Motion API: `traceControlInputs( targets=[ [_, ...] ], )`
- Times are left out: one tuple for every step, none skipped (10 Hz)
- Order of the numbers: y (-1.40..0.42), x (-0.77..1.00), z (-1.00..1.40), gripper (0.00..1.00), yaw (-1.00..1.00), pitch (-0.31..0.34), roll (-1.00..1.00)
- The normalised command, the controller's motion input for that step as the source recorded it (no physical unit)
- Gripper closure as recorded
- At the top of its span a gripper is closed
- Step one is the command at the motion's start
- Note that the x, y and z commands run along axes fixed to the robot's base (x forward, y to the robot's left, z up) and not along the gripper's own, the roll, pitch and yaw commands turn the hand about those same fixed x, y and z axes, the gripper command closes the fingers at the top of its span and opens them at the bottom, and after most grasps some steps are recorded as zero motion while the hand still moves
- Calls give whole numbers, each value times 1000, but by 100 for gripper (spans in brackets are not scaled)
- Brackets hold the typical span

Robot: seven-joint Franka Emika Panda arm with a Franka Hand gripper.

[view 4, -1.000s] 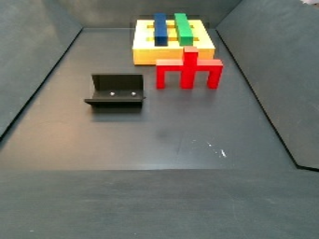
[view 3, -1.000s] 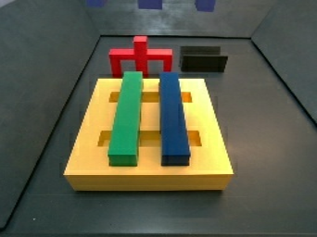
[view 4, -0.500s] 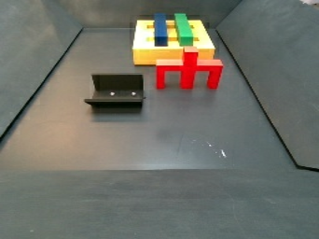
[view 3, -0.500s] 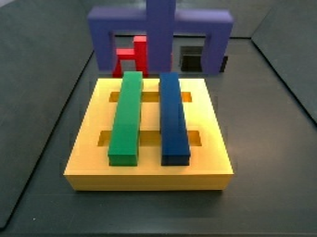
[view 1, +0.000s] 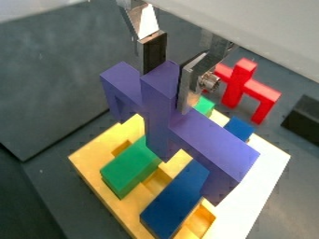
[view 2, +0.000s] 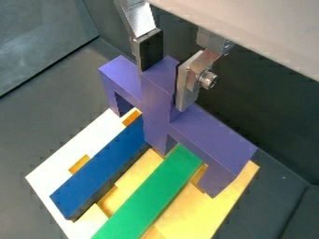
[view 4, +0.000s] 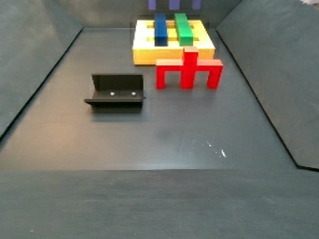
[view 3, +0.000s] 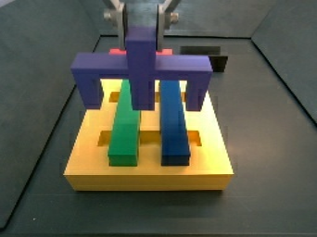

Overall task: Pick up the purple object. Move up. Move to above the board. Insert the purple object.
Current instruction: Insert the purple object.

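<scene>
The pincer [view 3: 140, 20] grips the central stem of the purple object [view 3: 140, 72], holding it above the board [view 3: 87, 153]; its crossbar spans the green bar [view 3: 125, 120] and blue bar [view 3: 172, 120]. Beyond, the red piece [view 4: 188, 71] and fixture [view 4: 116, 91] stand on the counter [view 4: 162, 140].

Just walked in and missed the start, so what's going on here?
The gripper is shut on the stem of the purple object and holds it above the board, its crossbar running across the green bar and the blue bar. It is not yet seated. In a side view the red piece and the fixture stand on the floor, untouched.
</scene>
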Motion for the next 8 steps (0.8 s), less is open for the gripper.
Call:
traceControlInputs(
  targets=[
    [0,0,-214,100,0,-227,-333],
    [0,0,-280,100,0,-207,-246],
    [-37,0,-94,100,51,-54,0],
    [-69,20,-83,100,23,0,0],
    [-134,240,-149,100,0,0,-6],
    [-60,331,0,100,34,0,-46],
    [-63,323,-20,100,34,0,-20],
    [-17,189,-103,100,9,0,-16]
  ],
)
